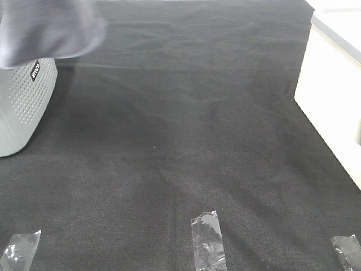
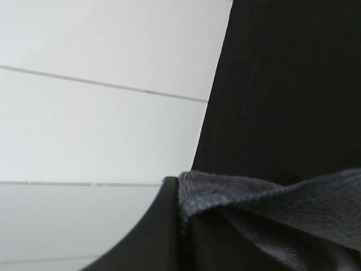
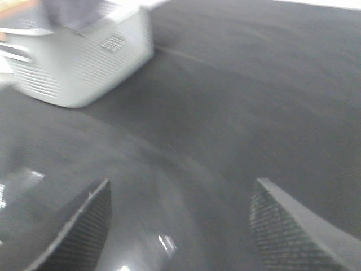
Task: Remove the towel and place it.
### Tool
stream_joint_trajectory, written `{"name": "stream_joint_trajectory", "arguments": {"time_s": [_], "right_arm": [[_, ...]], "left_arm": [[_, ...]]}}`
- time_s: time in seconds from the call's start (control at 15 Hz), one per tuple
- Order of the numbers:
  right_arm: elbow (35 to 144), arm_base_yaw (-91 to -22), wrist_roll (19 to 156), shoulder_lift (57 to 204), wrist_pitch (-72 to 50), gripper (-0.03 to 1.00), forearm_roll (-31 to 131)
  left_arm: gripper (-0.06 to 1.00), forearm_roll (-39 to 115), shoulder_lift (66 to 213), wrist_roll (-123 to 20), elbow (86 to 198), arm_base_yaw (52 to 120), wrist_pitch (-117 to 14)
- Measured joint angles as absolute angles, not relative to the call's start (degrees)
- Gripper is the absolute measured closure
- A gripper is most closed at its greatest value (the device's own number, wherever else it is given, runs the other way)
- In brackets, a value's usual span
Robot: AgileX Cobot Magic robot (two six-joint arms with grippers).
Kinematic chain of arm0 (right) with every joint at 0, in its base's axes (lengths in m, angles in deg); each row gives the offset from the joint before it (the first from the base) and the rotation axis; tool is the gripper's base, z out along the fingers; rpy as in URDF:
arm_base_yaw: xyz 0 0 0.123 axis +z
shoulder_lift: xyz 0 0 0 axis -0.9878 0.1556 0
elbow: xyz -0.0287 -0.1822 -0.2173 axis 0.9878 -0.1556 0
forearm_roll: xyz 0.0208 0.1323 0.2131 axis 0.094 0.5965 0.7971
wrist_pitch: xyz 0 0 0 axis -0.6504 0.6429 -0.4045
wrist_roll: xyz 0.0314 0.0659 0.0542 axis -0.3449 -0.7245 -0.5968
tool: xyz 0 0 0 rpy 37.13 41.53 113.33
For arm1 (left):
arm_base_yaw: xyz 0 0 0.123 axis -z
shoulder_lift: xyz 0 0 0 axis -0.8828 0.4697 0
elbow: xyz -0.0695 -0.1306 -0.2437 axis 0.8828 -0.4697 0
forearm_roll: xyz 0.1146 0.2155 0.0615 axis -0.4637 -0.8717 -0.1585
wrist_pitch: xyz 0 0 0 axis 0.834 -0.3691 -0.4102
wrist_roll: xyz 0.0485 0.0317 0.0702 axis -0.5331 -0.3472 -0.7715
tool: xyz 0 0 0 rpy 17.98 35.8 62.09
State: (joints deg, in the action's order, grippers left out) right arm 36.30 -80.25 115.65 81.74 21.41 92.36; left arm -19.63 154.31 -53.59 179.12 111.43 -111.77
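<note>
The greyish-purple towel (image 1: 48,28) hangs at the far left of the exterior view, held up by my left gripper above a white perforated basket (image 1: 22,107). Neither gripper shows in that view. In the left wrist view my left gripper (image 2: 179,195) is shut on the towel's (image 2: 271,209) stitched hem, which bunches against one dark finger (image 2: 149,237); the other finger is hidden by the cloth. My right gripper (image 3: 180,226) stands open over the black cloth with nothing between its fingers (image 3: 84,226). That blurred view has the basket (image 3: 84,62) farther off, with the towel (image 3: 73,11) above it.
Black cloth (image 1: 186,141) covers the table. Three pieces of clear tape (image 1: 207,240) lie along the front edge. A white block (image 1: 330,96) stands at the right edge. White tiled floor (image 2: 101,113) shows beyond the table's edge in the left wrist view.
</note>
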Motion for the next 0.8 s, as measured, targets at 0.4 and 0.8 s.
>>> {"name": "stream_joint_trajectory", "arguments": {"time_s": [0.4, 0.8], "right_arm": [[38.7, -80.2, 156.3, 107.5, 29.9, 0.14, 120.4], [53.8, -79.7, 164.2, 131.9, 43.8, 0.13, 125.5]], "left_arm": [[0.94, -18.9, 154.4, -53.6, 179.1, 120.9, -103.9], [0.94, -14.8, 156.5, -53.6, 179.1, 121.2, -101.5]]}}
